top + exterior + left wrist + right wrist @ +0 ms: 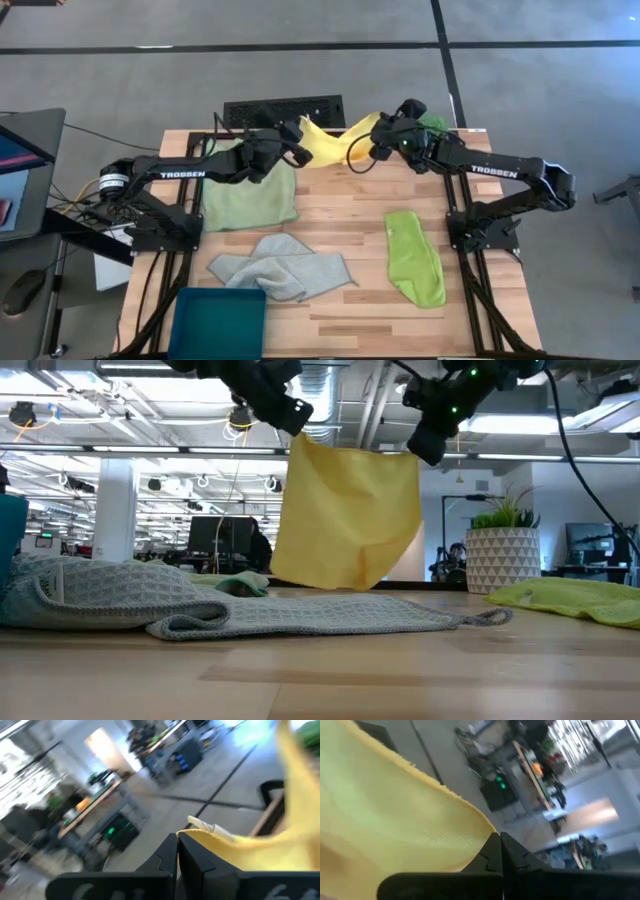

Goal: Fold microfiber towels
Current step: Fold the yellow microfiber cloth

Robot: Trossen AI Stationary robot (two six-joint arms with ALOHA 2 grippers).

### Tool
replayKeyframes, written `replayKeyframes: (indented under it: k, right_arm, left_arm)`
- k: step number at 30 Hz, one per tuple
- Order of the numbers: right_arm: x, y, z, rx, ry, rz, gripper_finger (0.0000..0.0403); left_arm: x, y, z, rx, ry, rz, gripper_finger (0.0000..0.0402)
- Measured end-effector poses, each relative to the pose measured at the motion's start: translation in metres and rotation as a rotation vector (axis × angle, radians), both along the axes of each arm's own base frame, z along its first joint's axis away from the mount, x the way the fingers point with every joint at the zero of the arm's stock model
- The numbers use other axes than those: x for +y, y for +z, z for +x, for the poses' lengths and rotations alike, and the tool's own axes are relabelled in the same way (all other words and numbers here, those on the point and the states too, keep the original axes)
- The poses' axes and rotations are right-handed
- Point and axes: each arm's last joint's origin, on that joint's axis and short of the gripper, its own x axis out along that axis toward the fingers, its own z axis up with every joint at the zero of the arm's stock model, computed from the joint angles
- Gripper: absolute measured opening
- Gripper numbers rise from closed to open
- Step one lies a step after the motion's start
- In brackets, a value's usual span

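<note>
You are looking at four microfiber towels and two tools; the yellow towel [335, 143] is hanging in the air above the far edge of the tabletop [340, 215], stretched between both arms; the left tool [297, 152] is pinching one upper corner with its fingers pressed fully together, and the right tool [375, 143] is pinching the opposite upper corner the same way, fingers closed on the cloth. In the low view the yellow towel is draping down as a flat sheet, its lower edge hanging just above the tabletop.

The other three are lying on the wood; the sage green towel [247, 200] is resting flat on the left side, partly under the left arm; the pale grey-green towel [281, 265] is sitting crumpled and spread near the front centre; the lime green towel [414, 257] is lying as a long folded strip on the right, close to the right arm's base.

You are seeing one teal bin [218, 320] at the front left corner, just beside the grey-green towel; nothing is showing inside it.

Bare wood is lying open in the centre between the sage and lime towels, and along the front right; the yellow towel is reaching past the far edge.
</note>
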Motion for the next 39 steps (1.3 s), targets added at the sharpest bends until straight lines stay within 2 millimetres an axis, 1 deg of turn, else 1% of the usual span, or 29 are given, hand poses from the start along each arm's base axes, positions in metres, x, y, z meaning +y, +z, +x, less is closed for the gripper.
replayKeyframes:
  k: [2, 6, 11, 13, 16, 19, 22, 30, 34, 39]
  right_arm:
    - [-0.003, 0.000, -0.002, -0.005, -0.030, -0.004, 0.0002]
    - [-0.008, 0.002, -0.004, -0.021, -0.049, -0.016, 0.0002]
    - [-0.018, 0.007, -0.007, -0.067, -0.079, -0.037, 0.0002]
    - [-0.020, 0.006, -0.007, -0.041, -0.031, -0.030, 0.0002]
    - [-0.016, 0.002, -0.005, -0.030, 0.041, 0.014, 0.0002]
    - [-0.006, -0.007, -0.003, 0.015, 0.084, 0.098, 0.0002]
    - [0.009, -0.016, -0.002, 0.072, 0.114, 0.171, 0.0002]
    - [0.059, -0.038, -0.004, 0.182, 0.200, 0.409, 0.0002]
    - [0.084, -0.047, -0.008, 0.226, 0.255, 0.532, 0.0002]
    - [0.110, -0.067, -0.012, 0.269, 0.349, 0.666, 0.0002]
  left_arm:
    - [0.005, 0.001, -0.002, -0.002, 0.028, 0.003, 0.0000]
    - [0.013, 0.000, -0.005, -0.005, 0.018, -0.003, 0.0000]
    - [0.030, 0.001, -0.011, -0.055, 0.058, -0.022, 0.0000]
    - [0.033, 0.001, -0.012, -0.049, 0.023, -0.028, 0.0000]
    - [0.031, -0.004, -0.011, -0.008, -0.045, -0.068, 0.0000]
    - [0.023, -0.014, -0.010, 0.056, -0.075, -0.140, 0.0000]
    - [0.013, -0.024, -0.010, 0.130, -0.082, -0.196, 0.0000]
    - [-0.024, -0.046, -0.012, 0.274, -0.118, -0.373, 0.0000]
    - [-0.043, -0.056, -0.016, 0.313, -0.156, -0.487, 0.0000]
    - [-0.066, -0.074, -0.019, 0.325, -0.214, -0.609, 0.0000]
